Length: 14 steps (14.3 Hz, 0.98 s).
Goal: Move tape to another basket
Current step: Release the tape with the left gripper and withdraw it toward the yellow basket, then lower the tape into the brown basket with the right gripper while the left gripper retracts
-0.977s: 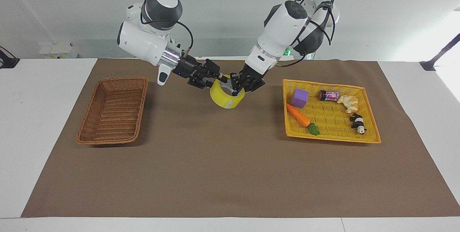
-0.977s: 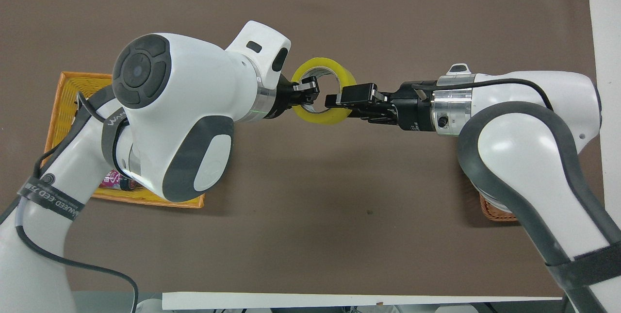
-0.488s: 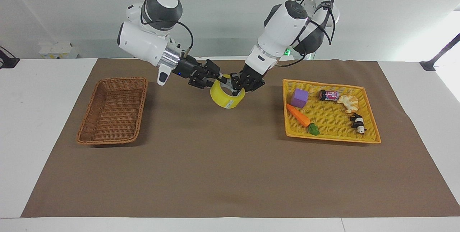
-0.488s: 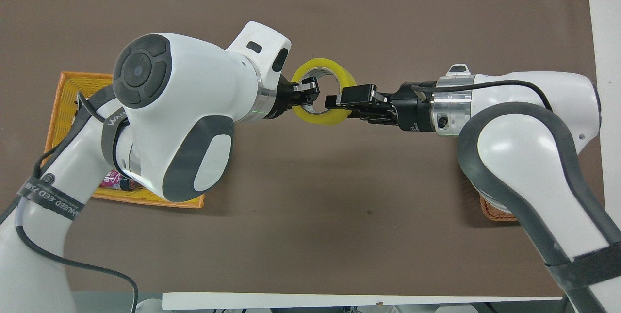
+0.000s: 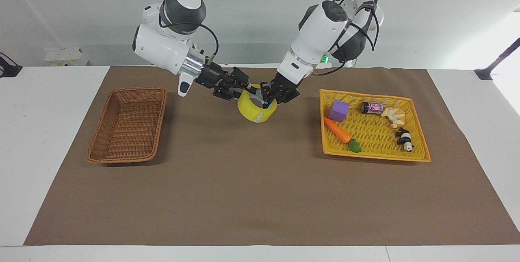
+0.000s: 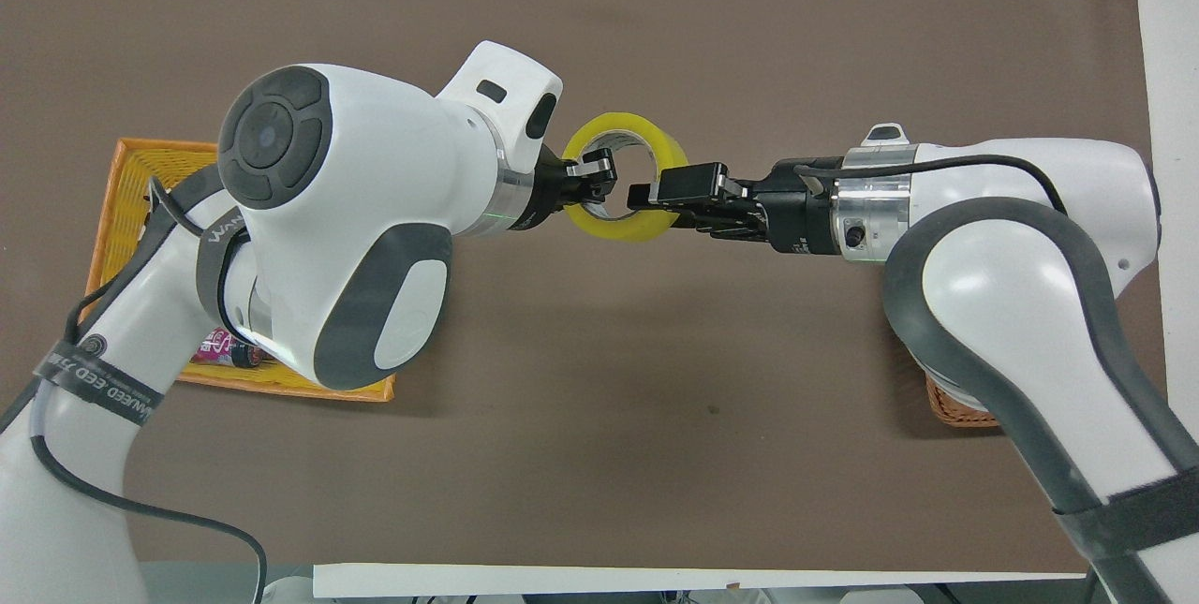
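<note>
Overhead view: the tape (image 6: 625, 176) hangs above the middle of the table (image 6: 599, 454), clear of both baskets. Left gripper (image 6: 599, 181) grips its rim at 9 o'clock, one finger inside the core. Right gripper (image 6: 656, 197) pinches the rim at 4 o'clock. The wicker basket (image 5: 128, 125) sits toward the right arm's end, the yellow tray (image 5: 418, 148) toward the left arm's.
</note>
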### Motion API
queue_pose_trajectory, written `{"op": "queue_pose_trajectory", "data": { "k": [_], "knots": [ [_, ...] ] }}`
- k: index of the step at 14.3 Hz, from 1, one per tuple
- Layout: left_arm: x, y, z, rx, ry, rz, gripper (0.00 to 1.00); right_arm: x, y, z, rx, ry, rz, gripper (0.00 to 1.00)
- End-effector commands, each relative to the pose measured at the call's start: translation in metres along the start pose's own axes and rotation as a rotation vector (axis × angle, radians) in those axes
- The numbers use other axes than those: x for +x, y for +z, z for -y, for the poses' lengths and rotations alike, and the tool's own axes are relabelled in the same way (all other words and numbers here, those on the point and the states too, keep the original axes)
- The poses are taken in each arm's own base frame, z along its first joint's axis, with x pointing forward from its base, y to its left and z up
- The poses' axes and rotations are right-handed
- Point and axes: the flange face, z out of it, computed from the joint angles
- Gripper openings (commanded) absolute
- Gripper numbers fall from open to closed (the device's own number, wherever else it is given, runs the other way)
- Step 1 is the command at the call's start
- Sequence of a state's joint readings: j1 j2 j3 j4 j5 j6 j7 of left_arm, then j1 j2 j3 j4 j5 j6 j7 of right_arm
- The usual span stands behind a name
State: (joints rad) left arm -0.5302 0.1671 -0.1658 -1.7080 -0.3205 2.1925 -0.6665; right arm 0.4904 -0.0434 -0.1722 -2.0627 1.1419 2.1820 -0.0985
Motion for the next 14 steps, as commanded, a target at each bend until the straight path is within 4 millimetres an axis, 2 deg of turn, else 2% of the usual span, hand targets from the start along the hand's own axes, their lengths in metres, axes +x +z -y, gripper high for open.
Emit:
{"op": "queue_pose_trajectory", "data": {
  "k": [1, 2, 3, 4, 7, 8, 10, 12, 14],
  "knots": [
    [-0.005, -0.011, -0.002, -0.009, 0.006, 0.002, 0.05, -0.002, -0.009, -0.003, 0.017, 0.007, -0.009, 0.00],
    [-0.005, -0.012, -0.003, -0.010, 0.002, 0.002, 0.24, -0.002, -0.009, -0.003, 0.018, 0.006, -0.010, 0.00],
    [-0.004, -0.013, -0.002, -0.011, 0.000, 0.001, 0.62, -0.002, -0.009, -0.003, 0.017, 0.007, -0.009, 0.00],
    [-0.005, -0.017, -0.002, -0.003, 0.007, 0.001, 0.75, -0.002, -0.009, -0.003, 0.017, 0.007, -0.009, 0.00],
    [-0.001, -0.042, 0.001, 0.014, 0.015, 0.009, 0.88, -0.001, -0.010, -0.003, 0.018, 0.007, -0.011, 0.00],
    [0.007, -0.055, 0.008, 0.018, -0.001, 0.006, 0.94, -0.001, -0.010, -0.004, 0.017, 0.009, -0.012, 0.00],
    [0.032, -0.079, 0.029, 0.024, -0.046, -0.008, 0.95, 0.001, -0.016, -0.006, 0.024, 0.013, -0.005, 0.00],
    [0.055, -0.094, 0.062, 0.077, -0.063, -0.001, 0.98, 0.007, -0.039, -0.016, 0.035, 0.011, 0.016, 0.00],
    [0.076, -0.106, 0.098, 0.149, -0.044, -0.034, 0.98, 0.018, -0.071, -0.038, 0.052, 0.001, 0.037, 0.00]
  ]
}}
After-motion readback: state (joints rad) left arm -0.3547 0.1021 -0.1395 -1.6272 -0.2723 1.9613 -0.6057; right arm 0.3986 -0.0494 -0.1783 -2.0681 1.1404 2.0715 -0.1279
